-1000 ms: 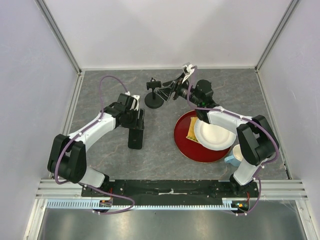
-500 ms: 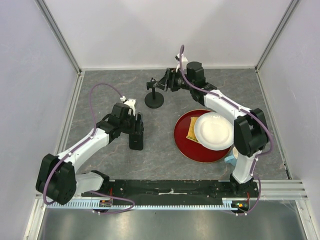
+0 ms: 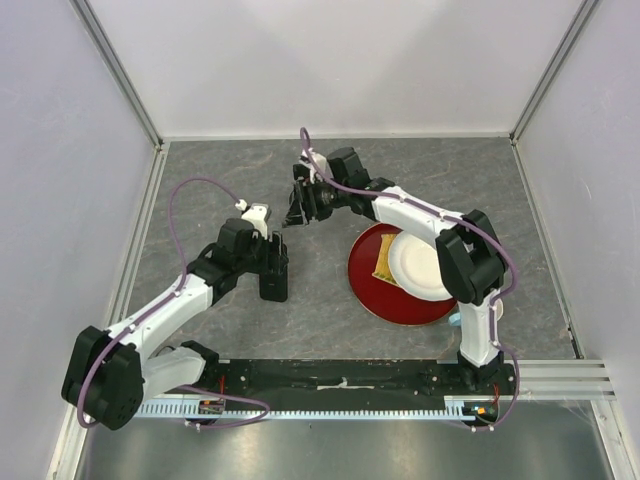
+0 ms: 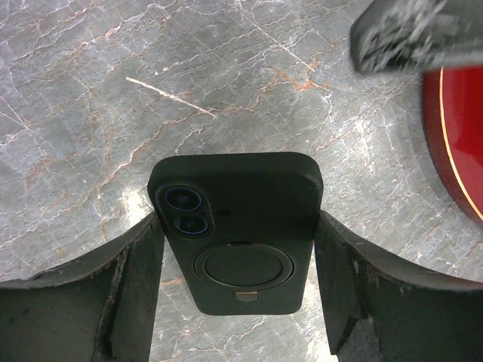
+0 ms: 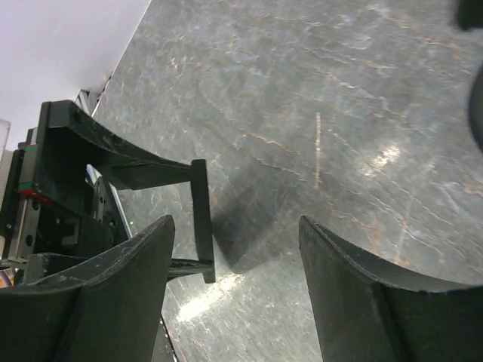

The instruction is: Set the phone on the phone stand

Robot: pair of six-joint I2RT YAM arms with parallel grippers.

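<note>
The phone (image 4: 235, 226) is a black rectangle, its back with two lenses and a round ring facing the left wrist camera. My left gripper (image 4: 238, 219) is shut on its two long sides. In the top view the left gripper (image 3: 272, 258) holds the phone (image 3: 273, 283) left of the red plate. The right wrist view shows the phone (image 5: 200, 219) edge-on above the table, casting a shadow. My right gripper (image 5: 235, 222) is open and empty, and in the top view (image 3: 296, 207) it is just beyond the phone. The phone stand is hidden under the right gripper in the top view.
A red plate (image 3: 368, 290) holds a white plate (image 3: 425, 270) and a yellow item (image 3: 384, 262) right of the phone. The red plate's rim shows in the left wrist view (image 4: 453, 143). A blurred grey part (image 4: 415, 34) hangs above the phone there.
My right gripper has swung left from behind the stand to over it, near the phone. My left arm has shifted while keeping hold of the phone.
</note>
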